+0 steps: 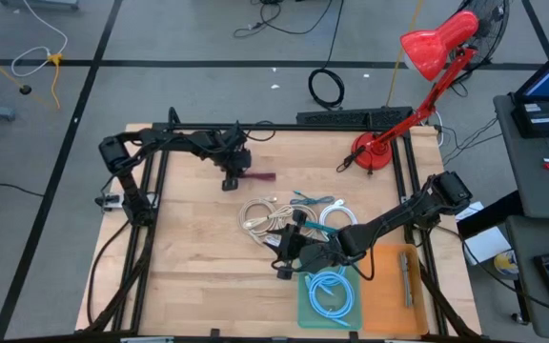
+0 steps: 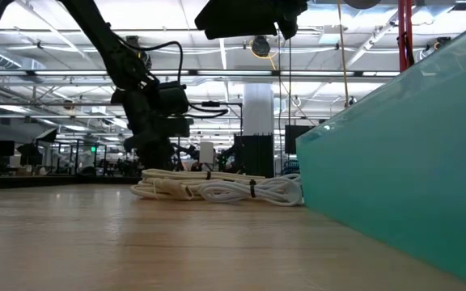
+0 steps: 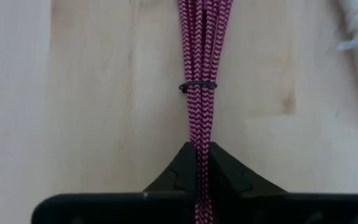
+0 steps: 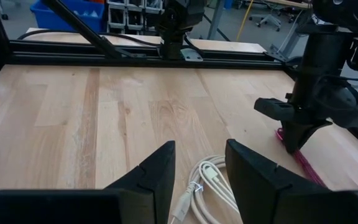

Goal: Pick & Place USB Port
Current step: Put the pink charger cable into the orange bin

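Note:
A magenta braided cable bundle [image 1: 262, 177], bound with a thin black tie [image 3: 197, 86], lies on the wooden table near its far middle. My left gripper [image 1: 230, 182] stands over its left end, shut on it. My right gripper [image 1: 289, 252] hangs open above the table, over the near edge of a pile of white coiled cables [image 1: 270, 217]. In the right wrist view a white cable [image 4: 207, 180] lies below the gap between its fingers [image 4: 201, 149]. The low view shows the white pile [image 2: 217, 190] resting flat on the table. My left gripper pinches the magenta bundle between its two fingers [image 3: 179, 171], on the stretch just short of the black tie [image 3: 201, 134]. The fingers point down from above and lie across the bundle [image 4: 289, 140]. Beyond the fingers the bundle lies along the table [image 4: 306, 167].
A teal tray [image 1: 305, 305] holding a coiled blue cable [image 1: 332, 291] sits at the near edge, with an orange tray [image 1: 389, 295] holding a grey bar [image 1: 407, 276] on its right. A red desk lamp [image 1: 375, 152] stands at the far right. Bare wood lies on the left.

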Available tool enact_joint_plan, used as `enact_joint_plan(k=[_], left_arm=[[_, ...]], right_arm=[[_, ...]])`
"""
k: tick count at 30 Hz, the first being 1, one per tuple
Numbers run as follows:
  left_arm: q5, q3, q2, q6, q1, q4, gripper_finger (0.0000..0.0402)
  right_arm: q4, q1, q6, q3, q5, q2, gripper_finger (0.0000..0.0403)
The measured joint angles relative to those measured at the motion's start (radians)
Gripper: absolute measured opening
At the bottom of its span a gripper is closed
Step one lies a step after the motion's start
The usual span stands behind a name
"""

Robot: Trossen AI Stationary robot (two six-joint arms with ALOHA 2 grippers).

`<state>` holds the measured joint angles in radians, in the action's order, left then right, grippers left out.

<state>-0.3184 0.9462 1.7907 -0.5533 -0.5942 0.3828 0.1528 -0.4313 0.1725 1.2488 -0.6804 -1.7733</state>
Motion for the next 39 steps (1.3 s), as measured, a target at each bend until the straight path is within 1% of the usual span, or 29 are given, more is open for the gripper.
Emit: enact_joint_plan(k=[4,7,11,15,18,22,24,27,32,36,38,39], left_arm=[[-0.019,-0.006,-0.034,0.058,0.001,0.004,0.0012],[-0.048,-0.007,-0.114,0.096,0.004,-0.014,0.0011],[-0.088,-0.006,-0.269,0.142,0.004,-0.026,0.0011],[-0.136,-0.004,-0.459,0.187,0.015,-0.055,0.0011],[-0.153,-0.004,-0.584,0.237,0.032,-0.074,0.0011],[-0.156,-0.027,-0.725,0.299,0.08,-0.14,0.0011],[-0.156,-0.065,-0.784,0.321,0.111,-0.185,0.0011],[-0.13,-0.161,-0.875,0.363,0.163,-0.3,0.0011],[-0.056,-0.399,-1.012,0.444,0.244,-0.588,0.0011],[0.006,-0.553,-1.084,0.496,0.301,-0.803,0.0011],[0.005,-0.601,-1.101,0.502,0.332,-0.853,0.0011],[0.005,-0.619,-1.107,0.501,0.35,-0.877,0.0011]], right_arm=[[0.0,0.0,0.01,0.0,0.0,0.0,0.013],[0.0,0.0,0.01,0.0,0.0,0.0,0.013],[0.001,0.0,0.007,0.0,0.0,0.0,0.013],[0.008,0.0,0.002,0.0,-0.003,0.0,0.013],[0.025,0.0,-0.007,0.0,-0.003,0.0,0.013],[0.089,0.0,-0.051,0.0,-0.002,0.0,0.013],[0.121,0.0,-0.076,0.0,-0.001,0.0,0.013],[0.175,0.0,-0.12,0.0,-0.001,0.0,0.013],[0.28,0.008,-0.22,0.0,0.0,0.0,0.013],[0.371,0.043,-0.306,0.0,0.001,0.0,0.013],[0.424,0.073,-0.354,0.0,0.017,0.0,0.013],[0.452,0.094,-0.373,0.0,0.043,-0.002,0.013]])
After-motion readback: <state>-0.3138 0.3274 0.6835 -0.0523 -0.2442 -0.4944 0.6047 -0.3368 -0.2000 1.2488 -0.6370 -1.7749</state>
